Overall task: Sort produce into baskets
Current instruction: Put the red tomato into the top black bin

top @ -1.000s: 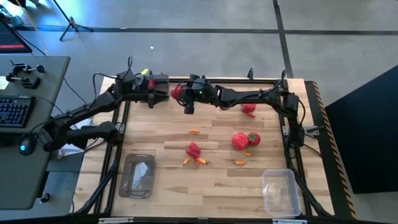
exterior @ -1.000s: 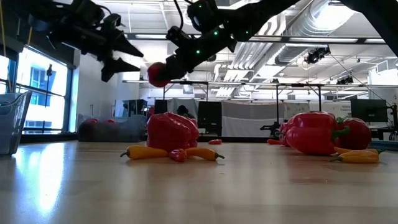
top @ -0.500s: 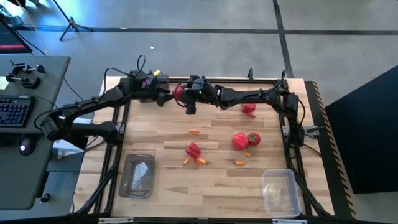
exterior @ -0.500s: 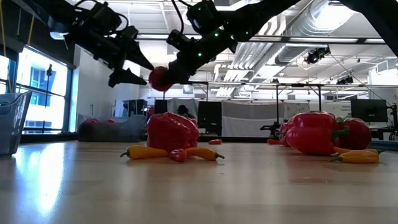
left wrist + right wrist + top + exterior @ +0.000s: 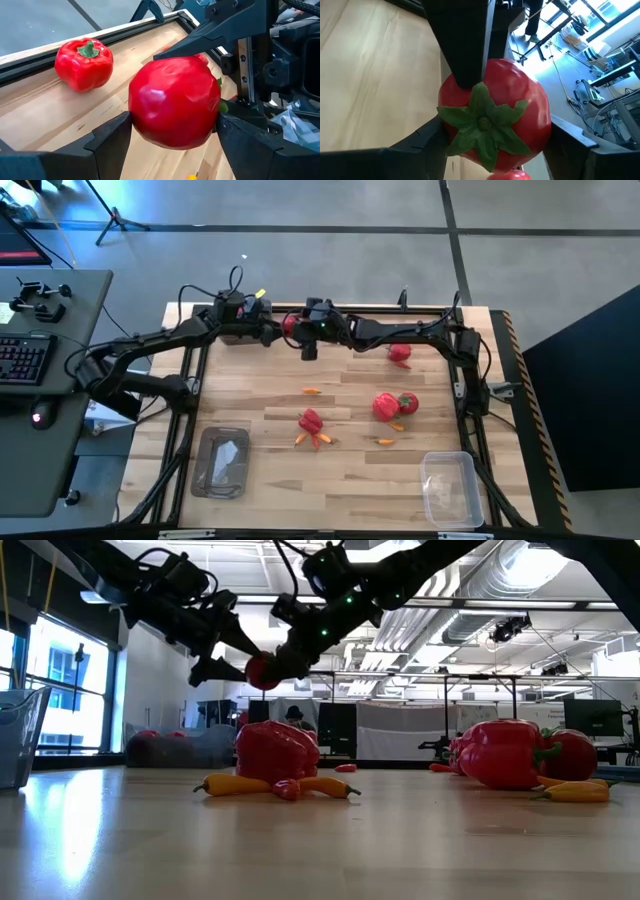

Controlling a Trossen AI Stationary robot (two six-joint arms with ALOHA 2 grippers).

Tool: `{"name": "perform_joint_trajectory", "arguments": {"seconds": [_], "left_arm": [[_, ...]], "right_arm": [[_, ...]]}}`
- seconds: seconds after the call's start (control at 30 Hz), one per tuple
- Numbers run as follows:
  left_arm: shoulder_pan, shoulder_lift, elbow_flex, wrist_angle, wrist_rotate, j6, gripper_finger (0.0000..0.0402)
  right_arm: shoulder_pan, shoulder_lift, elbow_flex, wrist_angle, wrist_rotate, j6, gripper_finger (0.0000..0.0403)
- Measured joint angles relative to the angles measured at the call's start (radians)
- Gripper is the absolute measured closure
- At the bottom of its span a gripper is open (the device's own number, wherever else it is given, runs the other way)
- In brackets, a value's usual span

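Note:
A round red fruit with a green top [image 5: 288, 327] hangs in the air over the table's far left part. My right gripper [image 5: 297, 330] is shut on it; it also shows in the right wrist view [image 5: 492, 117]. My left gripper [image 5: 272, 330] is open. Its two fingers [image 5: 112, 137] stand close on either side of the fruit [image 5: 172, 102]. In the low view the fruit [image 5: 263, 670] sits between both grippers, high above the tabletop. Two clear tubs stand near the near edge, one at the left [image 5: 222, 462] and one at the right [image 5: 450, 488]. My right gripper pinches the fruit's two opposite sides [image 5: 447, 125] between its two fingers. The fingers come level from the table's right. The green top [image 5: 482, 122] faces my wrist, and the fruit is lifted clear. My left gripper's fingertips are at the fruit's sides [image 5: 134, 117]; whether they touch, I cannot tell.
Red bell peppers lie at the far right [image 5: 399, 355], at the middle right [image 5: 394, 405] and at the centre [image 5: 311, 421]. Tiny orange pieces lie beside them [image 5: 312, 391] [image 5: 386, 441]. The left tub's wall shows in the low view [image 5: 18, 735].
My left gripper has moved toward the table's right edge, up to the fruit held by my right gripper. Its fingers now stand around the fruit. My right gripper and the fruit have stayed nearly in place.

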Motion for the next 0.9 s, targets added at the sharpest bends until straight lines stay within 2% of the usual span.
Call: {"name": "perform_joint_trajectory", "arguments": {"seconds": [0.47, 0.63, 0.9], "left_arm": [[-0.003, 0.047, 0.0, 0.061, -0.005, 0.046, 0.0132], [-0.003, 0.047, 0.0, 0.064, -0.005, 0.08, 0.0157], [0.0, 0.047, -0.001, 0.065, -0.002, 0.119, 0.0211]], "right_arm": [[0.0, 0.001, -0.002, -0.002, 0.002, -0.008, 0.016], [0.0, 0.001, -0.002, 0.0, 0.001, -0.01, 0.0156], [0.004, 0.001, -0.002, 0.001, 0.027, -0.002, 0.0127]]}}
